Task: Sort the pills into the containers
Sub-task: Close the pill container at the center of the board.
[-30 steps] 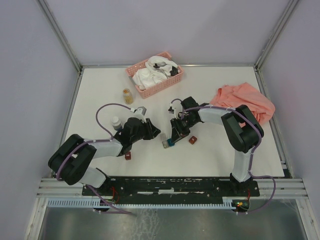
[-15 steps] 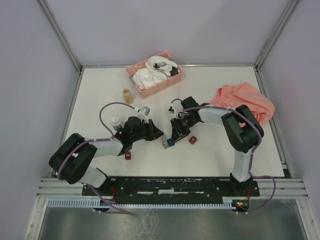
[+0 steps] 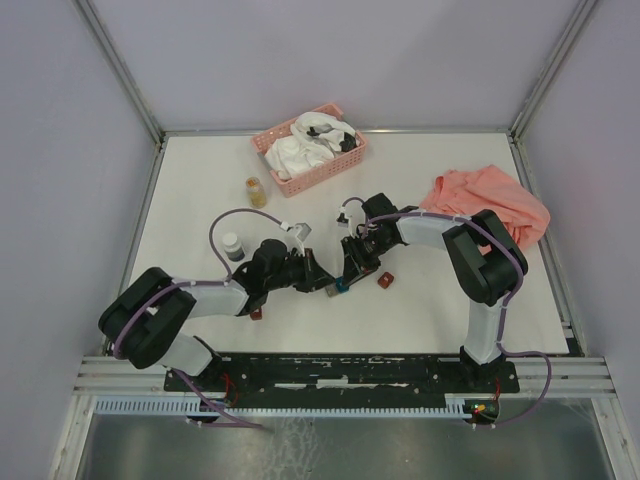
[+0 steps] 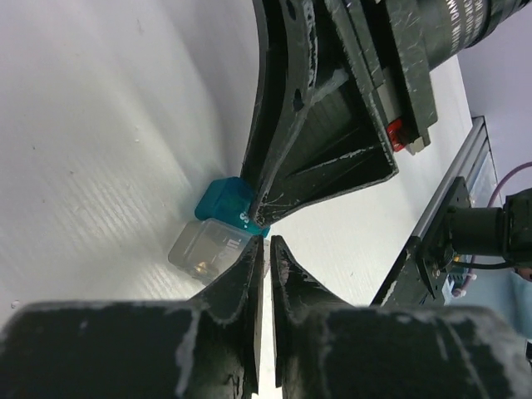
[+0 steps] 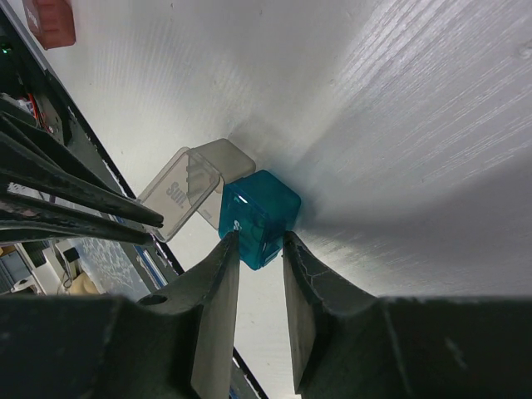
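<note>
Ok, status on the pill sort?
Right gripper shut on teal plastic cube box. Left gripper nearly shut at open lid of adjoining clear grey box. Nothing blocking.

The teal box touches the translucent grey box.

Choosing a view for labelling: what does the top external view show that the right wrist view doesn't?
Only top external: the pink basket, orange cloth and amber-filled jar. Only right wrist: the open lid of the clear box, and the right pincer flanking the teal box. Both: the teal box and a red box.
</note>
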You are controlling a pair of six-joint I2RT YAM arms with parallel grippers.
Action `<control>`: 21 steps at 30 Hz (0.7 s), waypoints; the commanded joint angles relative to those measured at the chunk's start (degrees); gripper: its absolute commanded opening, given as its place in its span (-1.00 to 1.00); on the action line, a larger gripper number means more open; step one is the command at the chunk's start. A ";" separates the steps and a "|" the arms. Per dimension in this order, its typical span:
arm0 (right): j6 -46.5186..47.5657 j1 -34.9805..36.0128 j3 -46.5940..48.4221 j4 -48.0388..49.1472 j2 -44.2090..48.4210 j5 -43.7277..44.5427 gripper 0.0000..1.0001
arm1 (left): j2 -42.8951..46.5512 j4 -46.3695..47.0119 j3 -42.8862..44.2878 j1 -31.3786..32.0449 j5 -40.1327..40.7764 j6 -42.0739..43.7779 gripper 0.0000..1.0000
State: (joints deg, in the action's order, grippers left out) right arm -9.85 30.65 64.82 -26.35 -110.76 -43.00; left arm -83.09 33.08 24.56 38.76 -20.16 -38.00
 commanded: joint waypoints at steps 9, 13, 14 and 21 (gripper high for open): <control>-0.13 0.33 1.35 0.51 -0.86 1.78 -0.32 | -1.79 -8.02 2.64 1.36 2.34 -1.30 -0.77; -0.09 0.28 1.32 0.42 -0.77 1.78 -0.32 | -3.66 -10.57 4.77 1.69 2.94 -0.80 -0.81; -0.09 0.28 1.35 0.42 -0.70 1.85 -0.32 | -3.94 -10.91 5.23 1.79 3.10 -0.77 -0.82; 0.00 0.29 1.30 0.33 -0.85 1.87 -0.32 | -0.02 -14.27 7.76 2.76 4.46 0.08 -0.86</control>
State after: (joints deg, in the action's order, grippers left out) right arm -9.87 30.65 64.82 -26.35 -110.74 -43.03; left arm -86.52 21.47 29.50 40.86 -17.72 -38.28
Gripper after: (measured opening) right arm 0.343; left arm 0.079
